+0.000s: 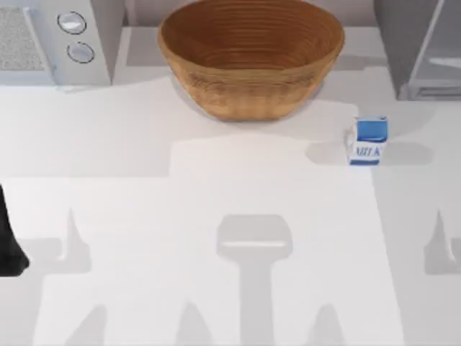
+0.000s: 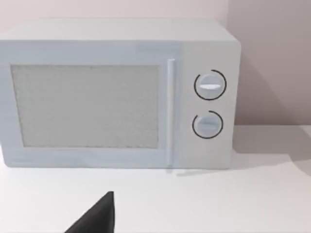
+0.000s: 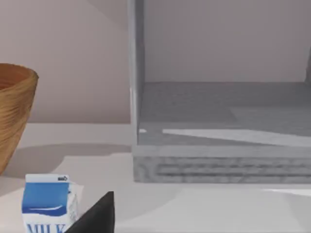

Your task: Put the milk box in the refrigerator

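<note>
The milk [image 1: 369, 140] stands upright on the worktop [image 1: 216, 187], right of the bowl [image 1: 250, 54], near the fridge [image 1: 425, 47]. Either hand's state: empty.

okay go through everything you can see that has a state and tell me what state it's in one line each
milk box: upright on the table, right of the wicker bowl, not held.
refrigerator: open, its compartment visible and bare.
microwave: door closed.
wicker bowl: upright, nothing inside.
left end effector: near the table's left edge, holding nothing.
</note>
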